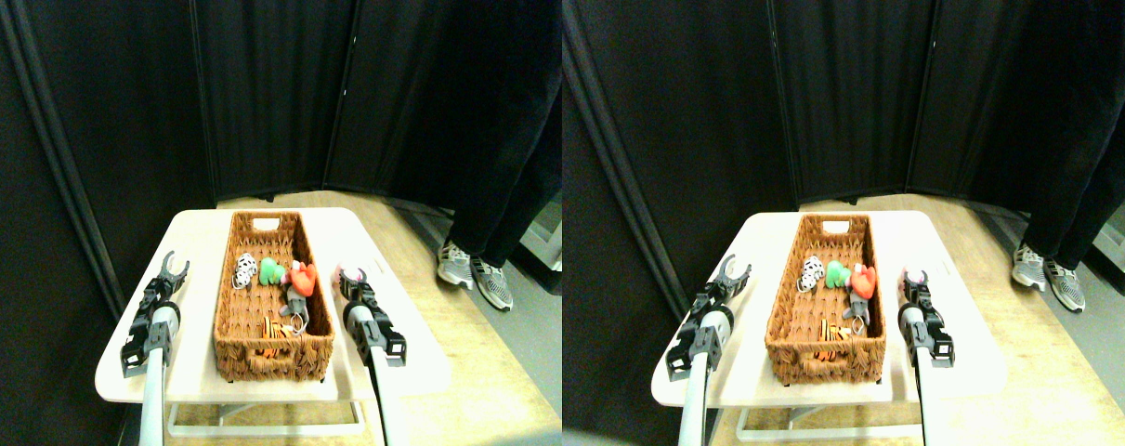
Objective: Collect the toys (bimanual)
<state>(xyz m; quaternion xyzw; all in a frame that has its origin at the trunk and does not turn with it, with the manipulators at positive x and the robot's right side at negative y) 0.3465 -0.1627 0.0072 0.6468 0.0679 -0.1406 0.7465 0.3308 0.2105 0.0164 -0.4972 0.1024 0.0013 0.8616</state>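
Woven basket (no labels), toys inside

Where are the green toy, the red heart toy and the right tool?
green toy (pixel 271 271): stereo pair view, middle of its body.
red heart toy (pixel 304 278): stereo pair view, centre of the heart.
right tool (pixel 351 276): stereo pair view, between its tips.

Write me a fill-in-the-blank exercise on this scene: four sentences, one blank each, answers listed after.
1. The toys lie inside a long brown woven ____ on the white table.
2. The green toy lies between the spotted toy and the ____ heart toy.
3. The orange-striped toy lies at the basket's ____ end, closest to the robot.
4. The right pincer holds a ____ toy beside the basket, while the left pincer holds nothing.

Answers: basket; red; near; pink
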